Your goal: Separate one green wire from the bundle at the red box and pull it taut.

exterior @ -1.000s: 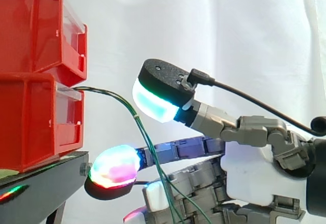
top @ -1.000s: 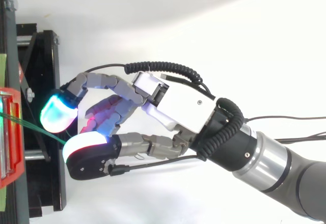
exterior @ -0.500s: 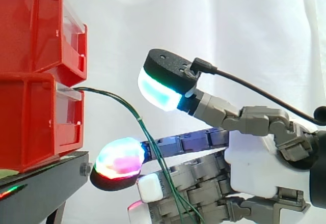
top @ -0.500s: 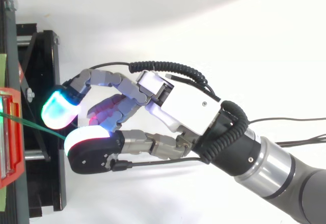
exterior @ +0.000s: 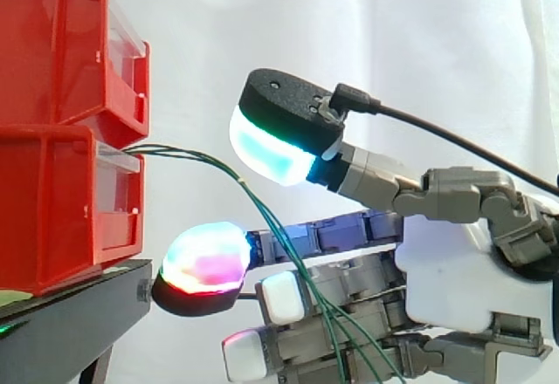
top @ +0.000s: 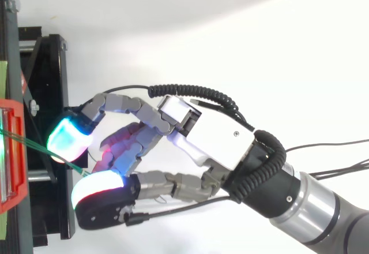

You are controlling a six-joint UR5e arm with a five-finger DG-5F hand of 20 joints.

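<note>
Green wires [exterior: 203, 157] are now fanning into separate strands just outside the red box [exterior: 52, 209], where a second ago they were running as one tight bundle. From its mouth they are drooping away and down across the front of the robot hand [exterior: 454, 270]. The robot hand has been rising beside the red box and is staying spread. Its cyan pad [exterior: 266, 153] is hovering above the strands and its many-coloured pad [exterior: 203, 262] below them, well apart and pinching nothing. That loosening is probably making one strand easier to single out, though all are hanging slack. The red box is sitting on the black bench [exterior: 70, 314], with the wires coming out of its clear drawer [exterior: 118, 192]. What the red bin [exterior: 52, 44] stacked on the red box is holding, I cannot tell. Behind the red box a white curtain [exterior: 393, 44] is hanging.
</note>
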